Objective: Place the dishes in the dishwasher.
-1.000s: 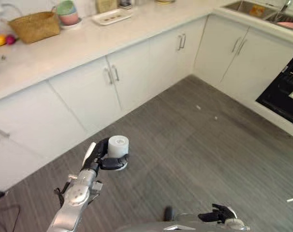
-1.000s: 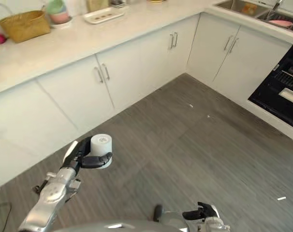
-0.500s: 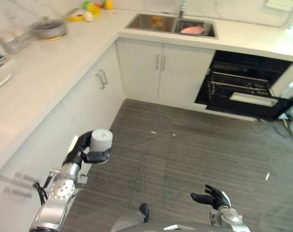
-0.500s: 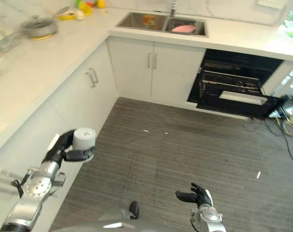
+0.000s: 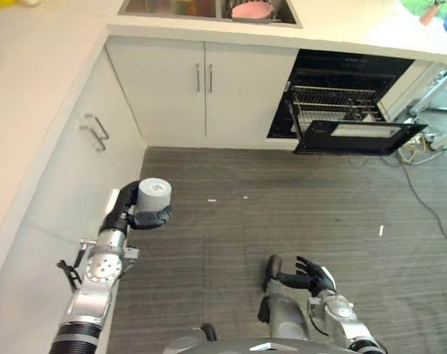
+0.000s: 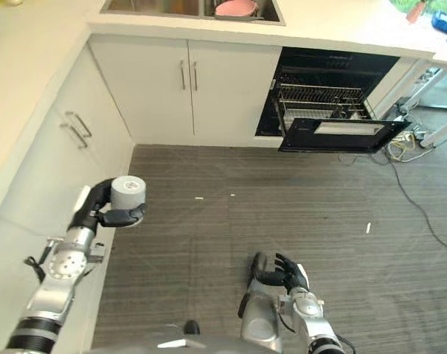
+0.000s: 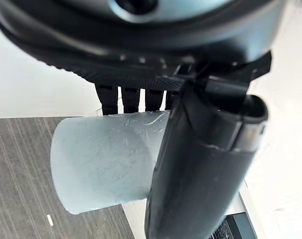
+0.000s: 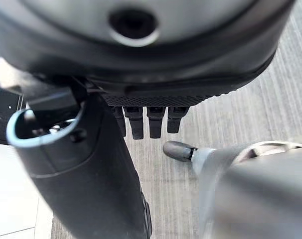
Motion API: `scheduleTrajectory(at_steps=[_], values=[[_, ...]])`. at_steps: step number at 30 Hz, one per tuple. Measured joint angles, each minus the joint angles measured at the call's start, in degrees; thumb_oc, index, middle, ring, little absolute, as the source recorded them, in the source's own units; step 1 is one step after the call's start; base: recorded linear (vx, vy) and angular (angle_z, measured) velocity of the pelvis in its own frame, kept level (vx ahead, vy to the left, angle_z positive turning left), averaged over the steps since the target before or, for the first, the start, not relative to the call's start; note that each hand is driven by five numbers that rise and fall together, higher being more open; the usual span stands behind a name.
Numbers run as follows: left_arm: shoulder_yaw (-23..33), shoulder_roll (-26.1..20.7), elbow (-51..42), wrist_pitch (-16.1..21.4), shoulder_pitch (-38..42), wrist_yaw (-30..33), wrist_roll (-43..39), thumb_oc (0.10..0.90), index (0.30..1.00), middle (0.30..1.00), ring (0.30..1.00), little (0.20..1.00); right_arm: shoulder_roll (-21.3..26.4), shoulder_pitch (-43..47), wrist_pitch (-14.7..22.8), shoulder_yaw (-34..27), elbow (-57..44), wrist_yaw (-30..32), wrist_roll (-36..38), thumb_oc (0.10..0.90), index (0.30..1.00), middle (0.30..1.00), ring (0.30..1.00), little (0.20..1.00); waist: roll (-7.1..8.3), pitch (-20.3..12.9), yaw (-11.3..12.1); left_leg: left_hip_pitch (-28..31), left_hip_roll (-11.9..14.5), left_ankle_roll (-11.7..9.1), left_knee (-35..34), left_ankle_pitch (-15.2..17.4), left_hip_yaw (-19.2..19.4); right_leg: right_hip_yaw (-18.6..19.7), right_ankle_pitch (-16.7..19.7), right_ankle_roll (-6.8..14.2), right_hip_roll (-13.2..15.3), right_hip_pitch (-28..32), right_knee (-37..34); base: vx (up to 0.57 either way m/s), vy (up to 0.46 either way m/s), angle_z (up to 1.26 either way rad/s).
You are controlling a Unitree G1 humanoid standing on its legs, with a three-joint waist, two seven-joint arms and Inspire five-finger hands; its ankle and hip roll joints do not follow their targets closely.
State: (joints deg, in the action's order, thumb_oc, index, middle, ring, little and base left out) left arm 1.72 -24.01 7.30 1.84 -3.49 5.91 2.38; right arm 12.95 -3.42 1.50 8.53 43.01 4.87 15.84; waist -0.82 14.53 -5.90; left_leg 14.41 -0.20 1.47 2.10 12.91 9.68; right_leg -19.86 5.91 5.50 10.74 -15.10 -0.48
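Gripping a pale cylindrical cup (image 5: 155,195), the robot's left hand (image 5: 127,214) holds it upside down above the grey wood-grain floor (image 5: 327,214), just beside the white cabinet doors (image 5: 83,147) that run under the long side of the counter (image 5: 32,66). From the left wrist, the fingers (image 7: 131,99) curl round the far side of the cup (image 7: 106,167) while the thumb crosses its front, so the cup is clamped between them. The right hand (image 6: 286,274) hangs low over the floor, well apart from the cup, its fingers (image 8: 151,122) loosely extended and holding nothing. Across the floor, under the counter's far edge, the dishwasher (image 5: 341,99) stands with its black door (image 5: 356,138) dropped open and a wire rack (image 5: 330,99) showing inside. To the left of the dishwasher are two more white cabinet doors (image 5: 201,96), and above them a sink (image 5: 209,9) set into the counter holds a pink dish (image 5: 251,9). Small white scraps (image 5: 212,200) lie on the floor between the cup and the dishwasher.
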Motion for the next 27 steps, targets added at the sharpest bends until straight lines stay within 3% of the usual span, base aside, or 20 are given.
scheduleTrajectory(at_steps=[2, 4, 5, 7, 8, 9, 10, 11, 12, 13, 14, 15, 16, 17, 18, 21, 23, 25, 26, 27], values=[[-1.27, -0.07, -0.27, 0.04, -0.65, -0.16, 0.55, 0.4, 0.3, 0.3, 0.3, 0.3, -0.02, -1.64, -0.3, 0.14, 0.74, -0.81, -0.01, 0.8, 0.9, 0.9, 0.9, 0.9, -0.22, -0.86, 0.15, 4.17, 0.02, -3.15, -0.01, 1.44, 0.2, -0.55, 2.36, -4.44, -3.7, 1.42, -0.3, 0.51, -0.274, 0.33], [-2.83, 3.46, -0.74, 0.13, -1.9, -0.21, 0.52, 0.4, 0.3, 0.3, 0.3, 0.3, 2.03, -3.53, -0.53, -0.04, 2.43, -0.93, 0.03, 0.8, 0.9, 0.9, 0.9, 0.9, -3.28, -3.69, -0.77, 7.52, 1.89, -6.22, 1.53, 1.74, -2.96, 0.26, 6.2, -8.08, -4.68, 2.48, 6.91, 0.36, -0.26, 0.47], [-3.25, 3.68, -1.4, 0.22, -2.95, -0.29, 0.49, 0.4, 0.3, 0.3, 0.3, 0.3, 2.86, -2.87, -0.59, 0.38, 3.28, -0.95, 0.01, 0.8, 0.9, 0.9, 0.9, 0.9, -4.73, -4.47, 0.51, 6.65, 2.86, -8.07, 5.62, 1.0, -2.09, 0.6, 4.41, -9.5, -5.94, 2.49, 8.68, 0.38, -0.352, -0.38], [-3.3, 3.05, -1.77, 0.38, -3.41, -0.23, 0.41, 0.4, 0.3, 0.3, 0.3, 0.3, 3.38, -1.6, -0.34, 0.66, 3.55, -0.98, 0.01, 0.8, 0.9, 0.9, 0.9, 0.9, -4.05, -4.48, 1.87, 2.61, 3.27, -10.69, 14.59, -1.86, -2.21, 2.23, 2.3, -10.32, -6.06, 3.6, 8.79, 0.32, -0.295, -0.45], [-3.48, 3.38, -1.12, 0.2, -4.09, -0.18, 0.34, 0.4, 0.3, 0.3, 0.3, 0.3, 4.84, 0.45, -0.14, 1.91, 4.95, -1.08, 0.03, 0.8, 0.9, 0.9, 0.9, 0.9, -4.82, -5.44, 2.37, -1.08, 4.41, -9.34, 26.49, -9.11, -3.31, 0.56, -0.67, -12.16, -7.21, 6.08, 10.85, 0.15, -0.142, -0.12], [-3.48, 3.38, -1.12, 0.2, -4.09, -0.18, 0.34, 0.4, 0.3, 0.3, 0.3, 0.3, 4.84, 0.45, -0.14, 1.91, 4.95, -1.08, 0.03, 0.8, 0.9, 0.9, 0.9, 0.9, -4.82, -5.44, 2.37, -1.08, 4.41, -9.34, 26.49, -9.11, -3.31, 0.56, -0.67, -12.16, -7.21, 6.08, 10.85, 0.33, -0.381, -0.94], [-0.82, 2.75, -1.91, 0.24, -7.46, -0.07, 0.02, 0.4, 0.3, 0.3, 0.3, 0.3, 5.11, 0.3, 0.28, 4.62, 2.44, -1.18, 0.01, 0.8, 0.9, 0.9, 0.9, 0.9, -2.26, -6.04, 3.13, -5.09, 5.12, -6.81, 38.14, -32.23, -1.76, -1.63, -10.12, -18.82, -7.66, 3.56, 26.68, 0.19, -0.239, -0.82], [-0.82, 2.75, -1.91, 0.24, -7.46, -0.07, 0.02, 0.4, 0.3, 0.3, 0.3, 0.3, 5.11, 0.3, 0.28, 4.62, 2.44, -1.18, 0.01, 0.8, 0.9, 0.9, 0.9, 0.9, -2.26, -6.04, 3.13, -5.09, 5.12, -6.81, 38.14, -32.23, -1.76, -1.63, -10.12, -18.82, -7.66, 3.56, 26.68, 0.46, -0.463, -0.68], [-1.15, -2.9, -1.95, 0.53, -7.06, -0.13, -0.57, 0.4, 0.3, 0.3, 0.3, 0.3, 4.57, -2.5, 1.91, 6.62, -2.41, -1.13, -0.01, 0.8, 0.9, 0.9, 0.9, 0.9, 1.46, -8.77, 1.61, -13.16, 7.2, -5.59, 51.8, -29.89, -4.39, 1.75, -11.98, -15.34, -11.71, 8.04, 13.18, 0.41, -0.24, 0.26], [-2.25, -3.08, -2.41, 0.54, -4.73, -0.42, -0.68, 0.4, 0.3, 0.3, 0.3, 0.3, 5.21, -2.37, 1.42, 5.7, -2.06, -1.29, -0.01, 0.8, 0.9, 0.9, 0.9, 0.9, 0.88, -8.56, 2.9, -20.52, 10.48, -2.72, 60.22, -24.39, -5.71, 0.9, -14.01, -17.67, -13.57, 8.68, 13.71, 0.52, -0.226, -0.04], [-2.48, -3.07, -2.86, 0.77, -4.28, -0.32, -0.74, 0.4, 0.3, 0.3, 0.3, 0.3, 4.32, -0.75, -0.22, 4.34, -0.83, -1.02, -0.1, 0.8, 0.9, 0.9, 0.9, 0.9, 2.14, -7.04, 5.42, -24.97, 9.98, -2.54, 60.92, -14.55, -6.2, 3.43, -14.79, -16.68, -13.52, 11.81, 12.31, 0.25, -0.002, -0.19], [-2.48, -3.07, -2.86, 0.77, -4.28, -0.32, -0.74, 0.4, 0.3, 0.3, 0.3, 0.3, 4.32, -0.75, -0.22, 4.34, -0.83, -1.02, -0.1, 0.8, 0.9, 0.9, 0.9, 0.9, 2.14, -7.04, 5.42, -24.97, 9.98, -2.54, 60.92, -14.55, -6.2, 3.43, -14.79, -16.68, -13.52, 11.81, 12.31, 0.26, 0.014, -0.62], [-2.63, -3.04, -2.68, 0.38, -5.13, -0.34, -0.73, 0.4, 0.3, 0.3, 0.3, 0.3, 3.83, 0.99, -0.78, 2.58, -0.44, 0.24, -0.04, 0.8, 0.9, 0.9, 0.9, 0.9, 4.53, -5.18, 6.44, -28.93, 4.23, -1.92, 55.41, -5.95, -8.78, 6.0, -13.81, -14.9, -11.53, 17.94, 8.09, 0.36, -0.006, -0.85], [-2.72, -2.04, -2.56, 0.02, -7.12, -0.34, -0.71, 0.4, 0.3, 0.3, 0.3, 0.3, 5.11, 2.29, 0.31, 1.15, -1.55, 0.35, -0.03, 0.8, 0.9, 0.9, 0.9, 0.9, 2.77, -3.98, 7.14, -33.92, -0.81, -3.14, 41.12, -4.75, -11.84, 7.03, -12.33, -12.5, -10.34, 23.09, 6.31, 0.36, -0.006, -0.85], [-2.72, -2.04, -2.56, 0.02, -7.12, -0.34, -0.71, 0.4, 0.3, 0.3, 0.3, 0.3, 5.11, 2.29, 0.31, 1.15, -1.55, 0.35, -0.03, 0.8, 0.9, 0.9, 0.9, 0.9, 2.77, -3.98, 7.14, -33.92, -0.81, -3.14, 41.12, -4.75, -11.84, 7.03, -12.33, -12.5, -10.34, 23.09, 6.31, 0.34, -0.001, -0.96], [-2.7, -0.34, -2.32, 1.26, -7.85, 0.48, -0.57, 0.4, 0.3, 0.3, 0.3, 0.3, 7.2, 3.85, 2.03, 3.43, -0.64, 0.08, -0.1, 0.8, 0.9, 0.9, 0.9, 0.9, -2.05, -5.02, 10.56, -39.31, -4.33, -7.03, 5.74, -7.7, -12.89, 7.67, -15.52, -9.96, -9.29, 34.53, 0.3, 0.29, -0.018, -1.19], [-2.76, -0.55, -2.05, 0.99, -7.29, 0.45, -0.23, 0.4, 0.3, 0.3, 0.3, 0.3, 6.62, 3.64, 1.71, 4.7, 3.2, -0.28, -0.41, 0.8, 0.9, 0.9, 0.9, 0.9, -3.14, -5.09, 11.42, -38.74, -5.94, -4.19, 8.63, -11.87, -15.12, 9.83, -16.57, -7.84, -9.08, 39.6, -0.27, 0.17, 0.075, -0.94], [-3.04, -1.06, -2.35, 0.14, -7.4, -0.37, 0.42, 0.4, 0.3, 0.3, 0.3, 0.3, 5.22, 2.55, 1.19, 4.36, 3.76, -0.67, -0.6, 0.8, 0.9, 0.9, 0.9, 0.9, -2.58, -4.92, 11.7, -38.12, -6.16, -3.84, 11.29, -15.3, -14.73, 12.32, -17.26, -5.3, -8.38, 38.5, 4.63, 0.19, 0.08, -0.55], [-4.49, -0.81, -2.67, 0.59, -11.3, -0.23, 0.68, 0.4, 0.3, 0.3, 0.3, 0.3, 4.01, 1.1, 1.24, 3.5, 3.65, -0.56, -0.61, 0.8, 0.9, 0.9, 0.9, 0.9, -1.74, -4.43, 11.32, -33.85, -5.42, -3.91, 6.1, -16.7, -13.39, 13.54, -20.89, -7.38, -10.35, 33.74, 9.01, 0.12, 0.054, 0.08], [-5.75, -0.75, -1.38, -0.91, -12.64, -1.3, 0.7, 0.4, 0.3, 0.3, 0.3, 0.3, 2.71, -0.55, 1.18, 2.44, 3.77, -0.71, -0.73, 0.8, 0.9, 0.9, 0.9, 0.9, 0.84, -3.34, 10.25, -29.77, -6.64, -6.35, 4.92, -12.49, -11.11, 12.97, -19.9, -9.38, -10.85, 28.95, 9.52, 0.17, 0.069, -0.05]])
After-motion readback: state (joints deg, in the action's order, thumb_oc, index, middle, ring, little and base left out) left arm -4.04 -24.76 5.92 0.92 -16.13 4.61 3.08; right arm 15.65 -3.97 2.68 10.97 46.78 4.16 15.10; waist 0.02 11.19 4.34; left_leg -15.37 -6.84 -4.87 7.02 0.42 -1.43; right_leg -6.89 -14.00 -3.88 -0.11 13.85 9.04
